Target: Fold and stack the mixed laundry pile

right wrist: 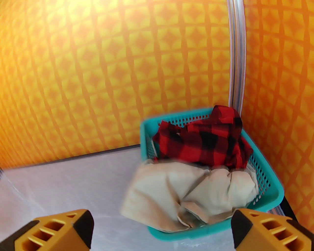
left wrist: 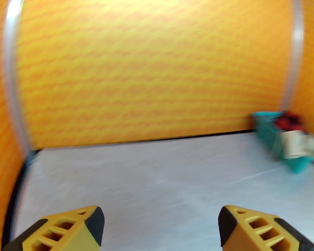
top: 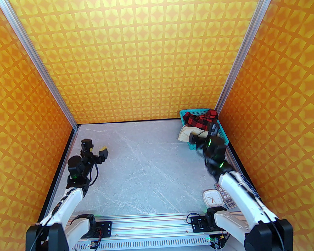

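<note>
Close to me on the right, a small white clock (top: pixel 212 198) lies face up on the grey marbled surface (top: pixel 148 162). Just beside it is a button keypad (top: pixel 227 197), partly under the right arm.

Further in on the left, the left pincer (left wrist: pixel 160 221) hangs above bare surface with its yellow fingers apart and nothing between them.

On the right, the right pincer (right wrist: pixel 162 220) is just in front of the teal mesh basket (top: pixel 195 111), spread wide and empty.

The basket sits in the far right corner against the orange patterned walls and holds the laundry. The cream trousers (right wrist: pixel 171 186) are bunched at its near end, with one fold spilling over the left rim. The red-and-black checked shirt (right wrist: pixel 203 144) is heaped behind them at the far end, touching them.
</note>
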Motion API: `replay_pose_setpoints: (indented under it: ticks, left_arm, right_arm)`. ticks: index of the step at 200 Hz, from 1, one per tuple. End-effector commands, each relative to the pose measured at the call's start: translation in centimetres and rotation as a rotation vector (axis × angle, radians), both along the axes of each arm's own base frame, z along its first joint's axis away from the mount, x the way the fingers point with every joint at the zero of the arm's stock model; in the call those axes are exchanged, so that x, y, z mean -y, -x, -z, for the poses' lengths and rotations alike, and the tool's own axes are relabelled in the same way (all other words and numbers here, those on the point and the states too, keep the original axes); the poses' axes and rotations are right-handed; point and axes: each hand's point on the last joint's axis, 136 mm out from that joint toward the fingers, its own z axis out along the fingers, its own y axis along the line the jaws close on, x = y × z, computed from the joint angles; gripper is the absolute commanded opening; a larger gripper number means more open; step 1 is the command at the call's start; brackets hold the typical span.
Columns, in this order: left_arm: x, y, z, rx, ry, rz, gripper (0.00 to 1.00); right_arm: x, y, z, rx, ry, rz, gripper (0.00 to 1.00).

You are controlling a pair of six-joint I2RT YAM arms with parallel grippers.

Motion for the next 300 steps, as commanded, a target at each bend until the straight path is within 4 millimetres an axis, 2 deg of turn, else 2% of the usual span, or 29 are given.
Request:
replay_pose_setpoints:
  ticks: [1, 22, 37, 62, 66, 74, 99, 132, 154, 169, 188, 204, 222, 271, 300]
  left_arm:
    - [6.9, 3.6, 0.7, -0.125, 0.06, 0.338, 0.81]
    - [10.0, 5.4, -0.3, -0.104, 0.061, 0.49, 0.83]
    - [10.7, 5.8, -0.4, -0.099, 0.064, 0.528, 0.84]
    - [11.1, 5.6, 0.4, -0.124, 0.066, 0.548, 0.84]
    - [11.2, 5.1, 1.4, -0.157, 0.068, 0.548, 0.84]
    - [11.3, 4.9, 1.9, -0.172, 0.07, 0.552, 0.84]
    - [11.5, 4.6, 2.7, -0.198, 0.068, 0.558, 0.84]
    - [11.6, 4.2, 3.2, -0.212, 0.06, 0.557, 0.85]
    - [11.7, 3.8, 3.8, -0.232, 0.062, 0.555, 0.85]
    - [11.7, 3.4, 4.2, -0.247, 0.061, 0.554, 0.84]
    - [11.8, 3.0, 4.1, -0.247, 0.059, 0.554, 0.82]
    - [11.9, 2.8, 4.0, -0.237, 0.057, 0.555, 0.81]
    - [12.0, 2.5, 4.2, -0.244, 0.06, 0.555, 0.81]
    - [12.0, 2.5, 4.2, -0.233, 0.085, 0.551, 0.8]
    - [11.9, 2.6, 3.8, -0.217, 0.093, 0.551, 0.8]
  right_arm:
    - [1.9, 0.0, 6.8, -0.372, -0.18, 0.051, 0.95]
    - [3.3, -3.4, 5.8, -0.36, -0.21, 0.08, 0.95]
    - [3.8, -6.2, 6.3, -0.35, -0.221, 0.085, 0.95]
    - [5.8, -10.0, 8.2, -0.313, -0.253, 0.132, 0.94]
    - [5.9, -10.7, 8.3, -0.295, -0.251, 0.123, 0.94]
    - [5.8, -12.1, 8.6, -0.252, -0.26, 0.097, 0.93]
    - [6.7, -16.0, 9.5, -0.242, -0.266, 0.089, 0.92]
    - [8.9, -18.9, 12.9, -0.317, -0.216, 0.175, 0.85]
    - [9.4, -20.1, 14.6, -0.34, -0.198, 0.19, 0.73]
    - [9.1, -20.9, 15.4, -0.349, -0.21, 0.165, 0.55]
    - [8.3, -21.5, 15.6, -0.333, -0.232, 0.126, 0.26]
    - [7.1, -21.6, 14.5, -0.283, -0.222, 0.089, 0.08]
    - [5.2, -21.0, 12.5, -0.214, -0.182, 0.064, 0.02]
    - [-0.5, -17.0, 4.4, 0.002, -0.006, 0.074, 0.0]
    - [-5.8, -14.2, -1.0, 0.121, 0.087, 0.007, 0.0]
